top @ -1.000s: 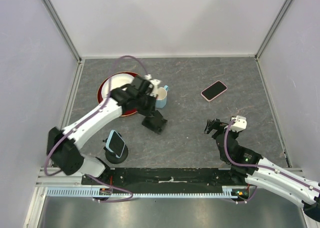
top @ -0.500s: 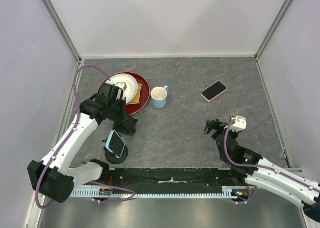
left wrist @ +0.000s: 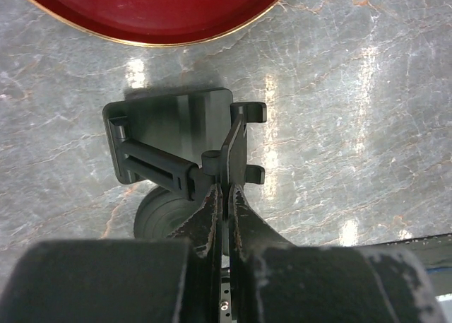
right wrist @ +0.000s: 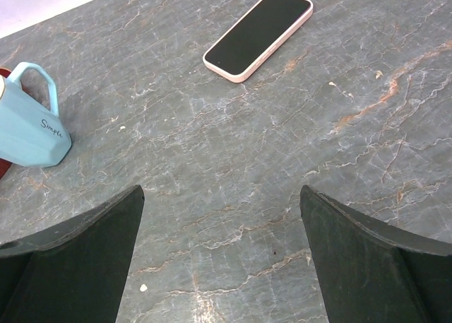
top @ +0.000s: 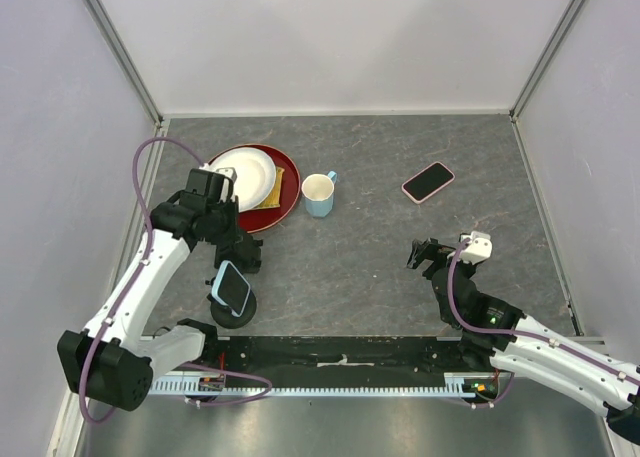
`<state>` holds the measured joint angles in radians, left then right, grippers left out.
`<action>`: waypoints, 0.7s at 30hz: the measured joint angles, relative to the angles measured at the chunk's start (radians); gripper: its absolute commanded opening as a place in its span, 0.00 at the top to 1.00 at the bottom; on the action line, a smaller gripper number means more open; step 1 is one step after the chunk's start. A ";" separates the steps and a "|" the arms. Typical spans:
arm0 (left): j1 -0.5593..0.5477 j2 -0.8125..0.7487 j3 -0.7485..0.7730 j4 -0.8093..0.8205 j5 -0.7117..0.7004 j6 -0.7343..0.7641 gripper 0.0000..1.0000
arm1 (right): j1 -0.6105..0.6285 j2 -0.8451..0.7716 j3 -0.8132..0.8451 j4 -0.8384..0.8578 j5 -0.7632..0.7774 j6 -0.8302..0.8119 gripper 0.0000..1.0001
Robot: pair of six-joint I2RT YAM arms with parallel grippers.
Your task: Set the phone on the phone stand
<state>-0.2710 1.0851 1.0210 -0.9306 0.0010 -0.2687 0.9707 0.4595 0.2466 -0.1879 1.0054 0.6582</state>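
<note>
The pink-cased rectangular phone (top: 428, 181) lies flat, screen up, on the grey marbled table (top: 370, 267), well ahead of the right pincer (top: 425, 254), whose jaws gape wide and empty on a low, folded arm. The left arm bends over an empty black phone stand (top: 240, 307), beside another that carries a pale-blue-cased phone (top: 231, 285); the left pincer (top: 243, 257) is clenched. Only the left wrist view shows its tips gripping the empty stand's thin plate.

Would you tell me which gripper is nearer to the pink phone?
Right. The right gripper, fingers open, faces the pink phone from the near side; the left gripper, shut on a black stand, is far off to its left.
</note>
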 measured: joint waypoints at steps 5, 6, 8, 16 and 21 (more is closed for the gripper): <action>0.006 0.031 -0.038 0.054 0.047 0.000 0.98 | 0.000 0.001 0.000 0.000 -0.005 -0.001 0.02; 0.010 0.035 -0.040 0.062 0.055 0.000 0.98 | 0.000 0.001 0.000 0.000 -0.005 -0.001 0.02; 0.020 0.041 -0.041 0.078 0.064 0.000 0.98 | 0.000 0.003 0.000 0.001 -0.006 -0.001 0.02; 0.029 0.055 -0.046 0.109 0.069 0.000 0.81 | 0.000 0.014 0.000 0.009 -0.007 -0.005 0.02; 0.029 0.063 -0.046 0.102 0.034 0.001 0.59 | 0.000 0.020 0.000 0.013 -0.010 -0.008 0.02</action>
<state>-0.2417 1.1477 0.9749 -0.8284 0.0345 -0.2676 0.9707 0.4793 0.2466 -0.1745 0.9958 0.6498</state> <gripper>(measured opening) 0.306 0.982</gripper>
